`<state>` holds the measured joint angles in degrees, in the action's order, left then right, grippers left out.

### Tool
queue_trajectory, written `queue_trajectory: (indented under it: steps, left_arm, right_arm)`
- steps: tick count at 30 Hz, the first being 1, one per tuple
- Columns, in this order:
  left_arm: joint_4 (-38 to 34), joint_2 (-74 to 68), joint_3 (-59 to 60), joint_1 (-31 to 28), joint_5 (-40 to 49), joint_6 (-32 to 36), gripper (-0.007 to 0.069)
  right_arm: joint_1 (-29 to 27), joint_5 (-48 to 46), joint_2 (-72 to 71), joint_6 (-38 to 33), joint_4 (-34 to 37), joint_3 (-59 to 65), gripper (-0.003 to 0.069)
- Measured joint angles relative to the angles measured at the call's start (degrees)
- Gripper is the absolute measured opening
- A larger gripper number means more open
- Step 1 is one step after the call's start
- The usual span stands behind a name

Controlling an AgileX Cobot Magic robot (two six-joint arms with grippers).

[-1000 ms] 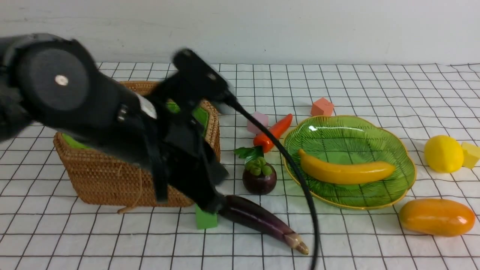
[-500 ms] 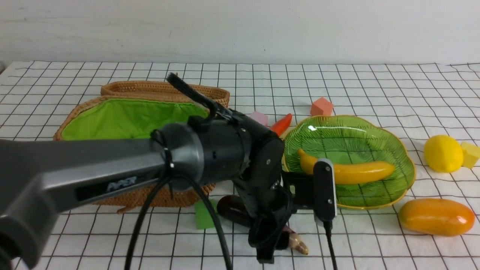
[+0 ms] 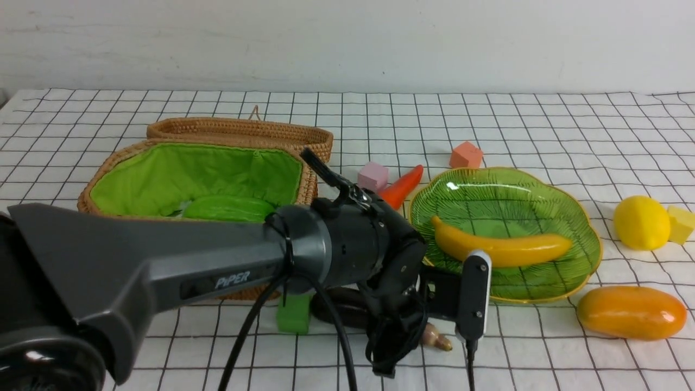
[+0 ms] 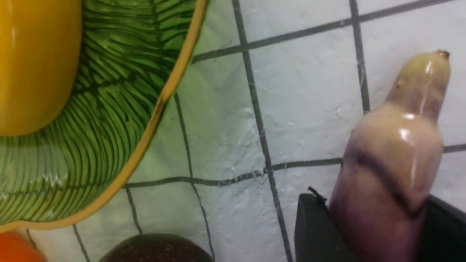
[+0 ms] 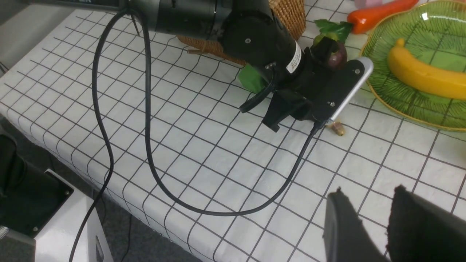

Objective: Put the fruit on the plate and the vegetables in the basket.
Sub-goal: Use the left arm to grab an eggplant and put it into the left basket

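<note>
Front view puts the left arm (image 3: 163,271) across the near left of the checked tablecloth (image 3: 543,119), its wrist low between the basket (image 3: 310,182) and the plate (image 3: 516,190). The left wrist view gives the grip plainly: the left gripper (image 4: 375,207) has a black finger against each side of the eggplant (image 4: 393,156), jaws closed on it close to its pale stem end. The eggplant lies low on the cloth, just near of the plate's rim. The mangosteen (image 5: 336,54) sits just beyond the wrist (hidden in the front view, clear from the right wrist). The gourd (image 3: 228,209) lies inside the basket's green lining. The banana (image 3: 502,247) lies across the plate. The carrot (image 3: 402,187) rests on the cloth between basket and plate, beside a pink cube (image 3: 373,176), and a green cube (image 3: 293,314) sits at the eggplant's left end. The lemon (image 3: 642,222) is right of the plate and the mango (image 3: 631,313) is at its near right. The right gripper (image 5: 369,191) hangs over the near cloth, well apart from everything — jaws a narrow gap apart, holding nothing.
</note>
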<state>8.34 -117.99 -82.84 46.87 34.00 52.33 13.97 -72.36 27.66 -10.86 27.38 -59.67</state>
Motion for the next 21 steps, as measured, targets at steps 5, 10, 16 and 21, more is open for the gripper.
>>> queue_trajectory:
  steps: [5,10,16,21]
  left_arm:
    - [0.5,4.5,0.1,3.0,1.4,-0.1,0.0302]
    - [-0.1,14.0,0.1,7.3,6.2,-0.1,0.0302]
    - [4.4,22.0,0.1,7.1,10.2,-6.2,0.0302]
    - [15.2,26.2,0.1,1.3,12.4,-15.2,0.0302]
  right_arm:
    - [0.0,0.0,0.0,0.0,0.0,0.0,0.0215]
    - [0.0,0.0,0.0,0.0,0.1,0.0,0.0215]
    - [0.0,0.0,0.0,0.0,0.1,0.0,0.0215]
    - [0.0,0.4,0.0,0.0,0.1,0.0,0.0215]
